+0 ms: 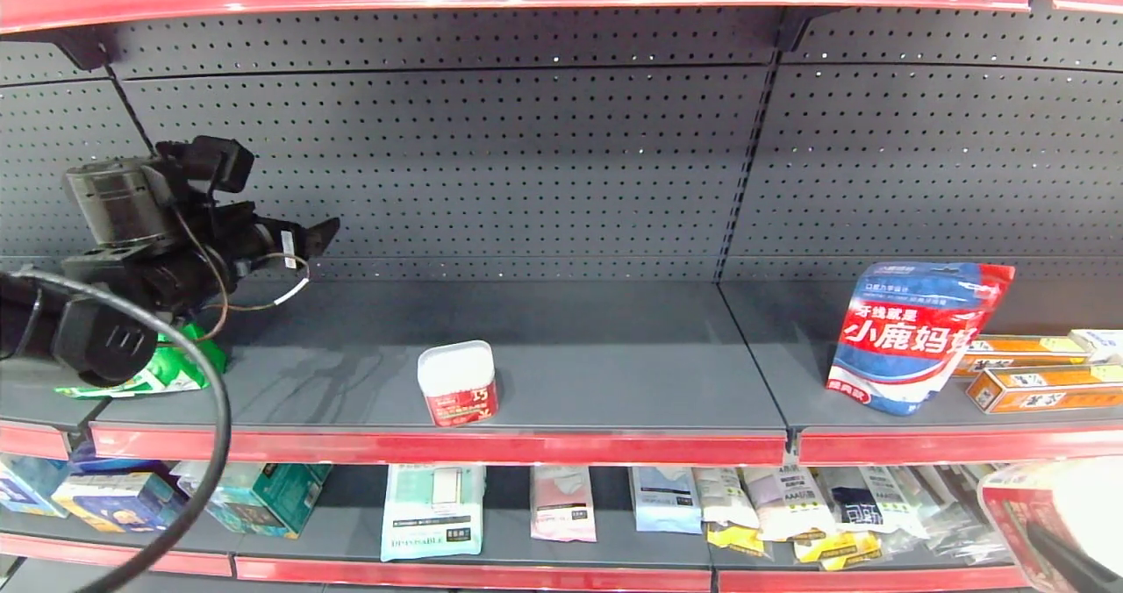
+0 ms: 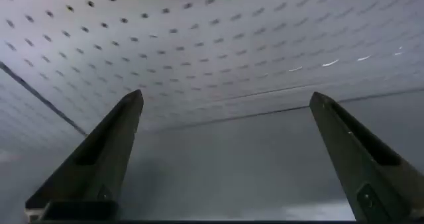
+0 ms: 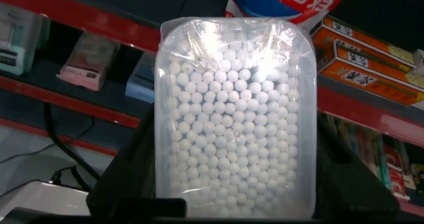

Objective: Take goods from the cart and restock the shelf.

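The shelf (image 1: 614,347) is a dark grey deck with a red front edge and a perforated back panel, split into bays by an upright. In the left bay a green packet (image 1: 167,374) lies flat at the far left, and a small red tub (image 1: 458,382) with a white lid stands near the front edge. In the right bay a blue and red pouch (image 1: 912,334) stands upright, with orange boxes (image 1: 1044,387) lying just beside it. The lower shelf (image 1: 474,573) carries a teal box (image 1: 263,496) at the left and a row of flat packets (image 1: 432,510) along the front.
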You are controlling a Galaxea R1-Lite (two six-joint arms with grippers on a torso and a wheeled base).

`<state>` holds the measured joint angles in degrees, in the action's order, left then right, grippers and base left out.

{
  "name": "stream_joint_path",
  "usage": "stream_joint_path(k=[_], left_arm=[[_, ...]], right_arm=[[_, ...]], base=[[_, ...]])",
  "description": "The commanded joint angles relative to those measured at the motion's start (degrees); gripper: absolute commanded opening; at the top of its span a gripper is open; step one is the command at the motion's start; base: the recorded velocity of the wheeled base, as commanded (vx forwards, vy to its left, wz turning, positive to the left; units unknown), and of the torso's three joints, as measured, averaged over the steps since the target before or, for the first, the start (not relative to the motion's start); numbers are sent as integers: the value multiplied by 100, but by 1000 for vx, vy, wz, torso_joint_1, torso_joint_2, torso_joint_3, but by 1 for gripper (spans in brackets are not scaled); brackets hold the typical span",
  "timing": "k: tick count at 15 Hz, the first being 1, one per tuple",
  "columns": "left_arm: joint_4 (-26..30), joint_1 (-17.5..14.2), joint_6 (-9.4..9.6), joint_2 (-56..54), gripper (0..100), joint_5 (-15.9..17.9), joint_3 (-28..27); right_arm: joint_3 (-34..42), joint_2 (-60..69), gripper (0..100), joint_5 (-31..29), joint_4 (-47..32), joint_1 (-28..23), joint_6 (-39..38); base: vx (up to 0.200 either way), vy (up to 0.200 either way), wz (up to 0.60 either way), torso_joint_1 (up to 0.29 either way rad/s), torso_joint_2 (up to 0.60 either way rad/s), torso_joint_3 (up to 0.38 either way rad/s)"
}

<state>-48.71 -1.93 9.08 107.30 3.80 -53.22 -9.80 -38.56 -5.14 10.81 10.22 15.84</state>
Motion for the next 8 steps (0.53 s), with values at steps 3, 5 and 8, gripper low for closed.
stream_joint_path(k=[3,5,8], left_arm=[[1365,272,-697,-3383,100,859,2510],[2542,281,-688,-5052,100,1386,3195],[5311,614,-653,-7382,100,1782,3072]], right_arm=[[-514,-635,0,295,70,7,-45],[-883,-1215,0,470,263,33,-125],[-1358,-1778,0,717,255,235,-133]], base=[[0,0,0,0,0,0],[0,0,0,0,0,0],[0,0,0,0,0,0]])
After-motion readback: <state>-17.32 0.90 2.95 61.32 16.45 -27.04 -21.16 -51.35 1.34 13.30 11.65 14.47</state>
